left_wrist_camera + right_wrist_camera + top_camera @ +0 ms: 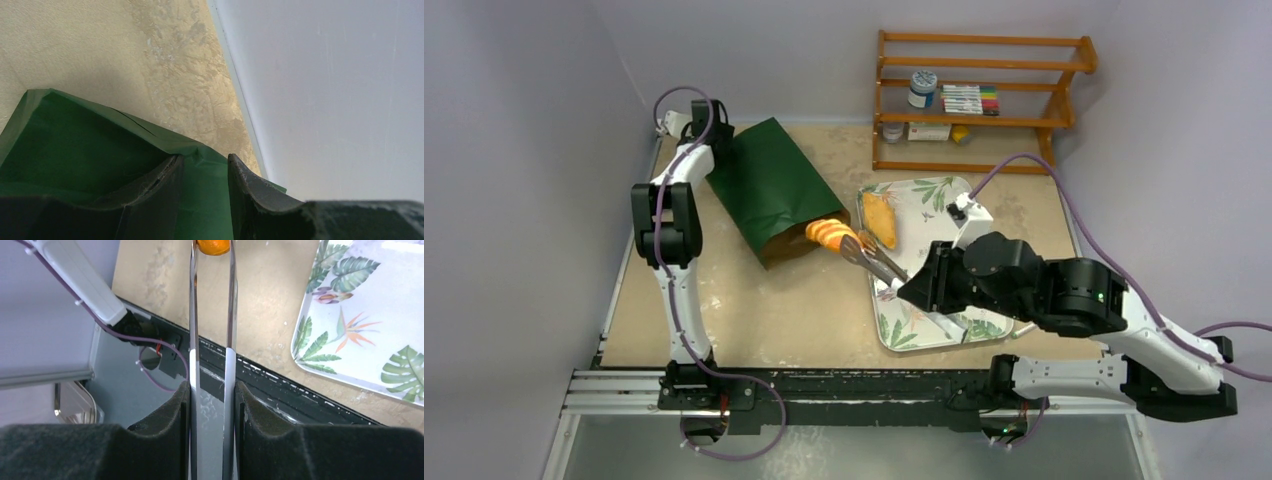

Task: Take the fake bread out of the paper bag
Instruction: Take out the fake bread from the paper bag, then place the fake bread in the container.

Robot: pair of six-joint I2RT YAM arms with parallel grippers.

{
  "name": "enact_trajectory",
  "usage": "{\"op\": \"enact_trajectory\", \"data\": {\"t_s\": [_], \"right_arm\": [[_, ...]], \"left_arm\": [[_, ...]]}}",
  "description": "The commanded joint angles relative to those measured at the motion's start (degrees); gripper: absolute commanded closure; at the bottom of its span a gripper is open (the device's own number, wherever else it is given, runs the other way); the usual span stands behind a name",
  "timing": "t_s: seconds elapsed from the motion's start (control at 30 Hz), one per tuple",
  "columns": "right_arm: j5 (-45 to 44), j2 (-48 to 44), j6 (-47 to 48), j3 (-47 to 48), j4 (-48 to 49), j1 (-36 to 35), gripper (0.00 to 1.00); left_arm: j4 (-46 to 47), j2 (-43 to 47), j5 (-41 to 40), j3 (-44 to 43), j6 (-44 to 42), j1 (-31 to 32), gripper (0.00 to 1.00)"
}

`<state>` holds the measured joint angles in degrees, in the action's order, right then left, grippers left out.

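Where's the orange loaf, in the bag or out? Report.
Partly out: the orange loaf pokes from the paper bag mouth, pinched by tongs.

Reference: leaf-patterned tray (919, 215).

Left of the tray, the paper bag (774, 185) lies flat with its mouth facing the tray. The gap between them is blocked by the tongs (874, 258), clamped in the right gripper (914, 290), and by a braided piece of fake bread (829, 235).

The right arm (1044, 285) overhangs the tray's near half. A loaf (880, 220) occupies its far-left corner. A wooden shelf (979, 100) stands near its far edge.

Near-left of the tray, the table (784, 310) lies open for passage.
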<state>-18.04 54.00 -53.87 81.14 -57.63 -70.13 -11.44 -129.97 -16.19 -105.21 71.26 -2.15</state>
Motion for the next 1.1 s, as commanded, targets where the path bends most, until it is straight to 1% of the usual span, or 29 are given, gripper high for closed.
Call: {"op": "enact_trajectory", "data": {"t_s": [0.0, 0.2, 0.4, 0.67, 1.0, 1.07], "right_arm": [[-8.0, -0.7, -2.2, 5.9, -0.8, -0.2, 1.00], [-14.2, -0.9, -3.9, 10.0, -4.2, -0.2, 1.00], [-21.4, -0.8, -7.1, 9.6, -7.5, -0.2, 1.00], [-26.5, -0.5, -10.9, 3.7, -8.1, -0.1, 1.00], [-27.8, 0.0, -15.6, -4.2, -7.1, 0.5, 1.00], [-27.1, 0.4, -14.6, -5.9, -5.9, 1.7, 1.00]], "left_arm": [[-2.8, 0.8, -0.3, 2.0, -2.1, -1.3, 0.62], [-2.5, 1.3, 0.0, 3.0, -2.0, -1.5, 0.61], [-2.4, 1.4, 0.5, 3.2, -2.1, -1.6, 0.61], [-2.6, 2.0, 1.5, 3.2, -2.7, -2.2, 0.61], [-3.0, 3.4, 2.4, 3.9, -3.5, -2.9, 0.61], [-3.0, 3.7, 2.3, 4.1, -3.6, -2.9, 0.62]]}}
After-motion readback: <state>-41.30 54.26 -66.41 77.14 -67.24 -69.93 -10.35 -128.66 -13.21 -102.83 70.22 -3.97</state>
